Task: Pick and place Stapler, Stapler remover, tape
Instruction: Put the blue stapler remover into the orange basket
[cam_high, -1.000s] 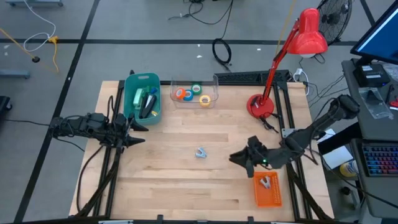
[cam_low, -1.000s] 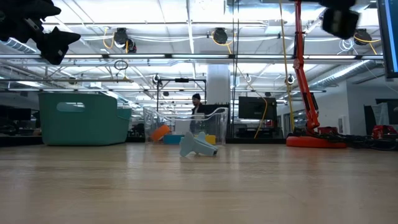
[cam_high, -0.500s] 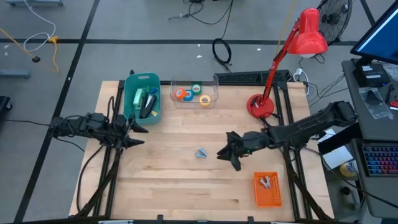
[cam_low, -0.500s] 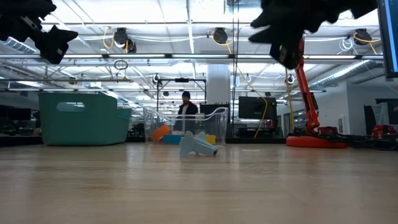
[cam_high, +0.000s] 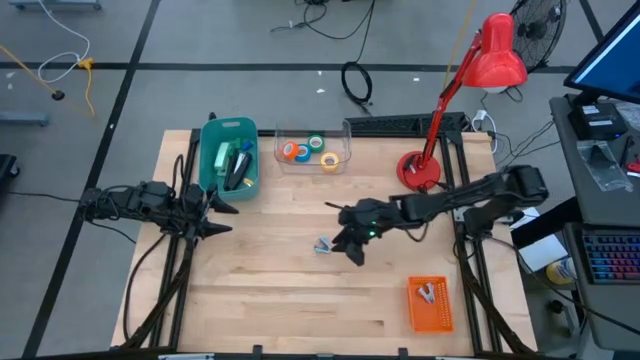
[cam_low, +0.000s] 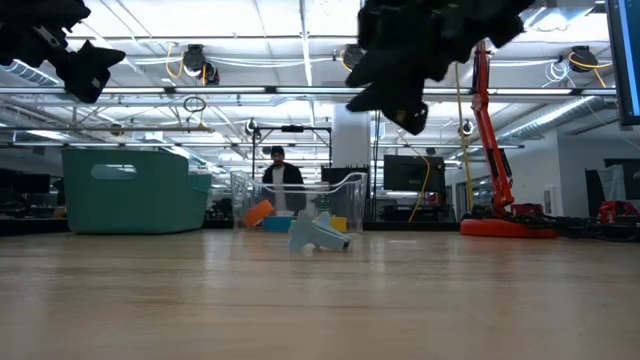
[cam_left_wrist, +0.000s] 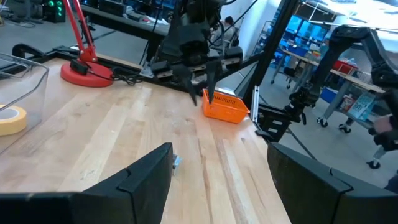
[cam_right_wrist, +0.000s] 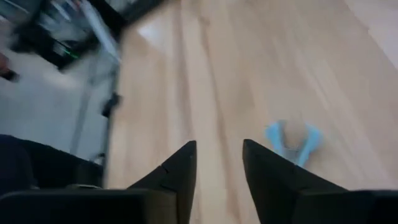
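A light-blue stapler remover (cam_high: 322, 245) lies on the wooden table near its middle; it also shows in the low view (cam_low: 318, 232) and the right wrist view (cam_right_wrist: 292, 142). My right gripper (cam_high: 347, 246) is open and empty, raised above the table just right of the remover. Blue, green, orange and yellow tape rolls lie in a clear tray (cam_high: 313, 150) at the far edge. A teal bin (cam_high: 230, 157) holds staplers. My left gripper (cam_high: 228, 214) waits open and empty at the table's left side.
An orange bin (cam_high: 430, 303) with a small pale item in it stands near the front right. A red desk lamp (cam_high: 420, 168) stands at the far right. A person shows in the room behind the table (cam_low: 280, 180). Bare wood lies around the remover.
My right gripper has swung from beside the orange bin toward the table's left and a little toward its far edge, ending close to the stapler remover while staying raised. The remover has not moved.
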